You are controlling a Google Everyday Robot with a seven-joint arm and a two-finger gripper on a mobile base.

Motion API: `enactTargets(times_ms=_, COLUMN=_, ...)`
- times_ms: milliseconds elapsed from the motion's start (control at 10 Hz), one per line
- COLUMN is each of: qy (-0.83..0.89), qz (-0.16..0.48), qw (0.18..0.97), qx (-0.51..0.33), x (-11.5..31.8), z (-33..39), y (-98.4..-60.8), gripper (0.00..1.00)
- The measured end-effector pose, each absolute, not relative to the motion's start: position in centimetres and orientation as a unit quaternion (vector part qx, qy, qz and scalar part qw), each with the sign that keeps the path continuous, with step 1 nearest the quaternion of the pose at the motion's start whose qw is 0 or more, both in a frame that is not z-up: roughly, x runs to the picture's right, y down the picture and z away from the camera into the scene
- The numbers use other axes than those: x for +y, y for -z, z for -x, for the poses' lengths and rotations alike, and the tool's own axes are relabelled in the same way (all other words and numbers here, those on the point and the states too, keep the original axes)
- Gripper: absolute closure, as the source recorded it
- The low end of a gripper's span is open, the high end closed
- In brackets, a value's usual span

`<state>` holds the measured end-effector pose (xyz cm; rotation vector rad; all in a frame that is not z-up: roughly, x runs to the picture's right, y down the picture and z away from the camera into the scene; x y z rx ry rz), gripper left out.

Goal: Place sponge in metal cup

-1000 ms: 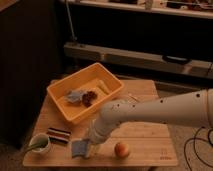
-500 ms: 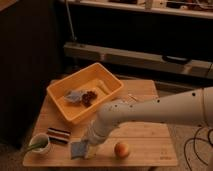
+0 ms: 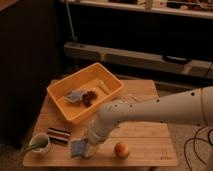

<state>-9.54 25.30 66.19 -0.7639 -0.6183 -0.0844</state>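
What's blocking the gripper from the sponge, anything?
Nothing visible. The gripper is low at the table's front edge, right beside the sponge, with no object between them. The metal cup isn't visible in this view.

Table: light wooden top, standing on a dim floor in front of dark shelving.
Bin: orange-yellow plastic, rectangular, open-topped, set at an angle on the rear left part of the table.
Bin contents: a pale grey-blue crumpled item on the left, a dark reddish cluster touching its right side, and a pale yellowish piece toward the right wall.
Striped block: flat, dark, with red and white bands, lying in front of the bin near the front left of the table.
White-green cup: at the front left corner, just left of the striped block, holding a green utensil.
Orange fruit: round, near the front edge, about midway along the table.
Cables: dark loops on the floor, right of the table.
Gripper: low over the front of the table, between the striped block and the orange fruit.
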Motion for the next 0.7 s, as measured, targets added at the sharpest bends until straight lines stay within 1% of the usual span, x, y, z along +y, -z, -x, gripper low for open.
enactTargets(times_ms=500, qy=0.038, qz=0.376, qw=0.876, qx=-0.299, x=25.1, z=9.0, y=-66.3, gripper=0.22)
enactTargets(times_ms=700, qy=0.006, qz=0.390, qw=0.864, qx=-0.318, x=24.0, z=7.6, y=-67.0, gripper=0.22)
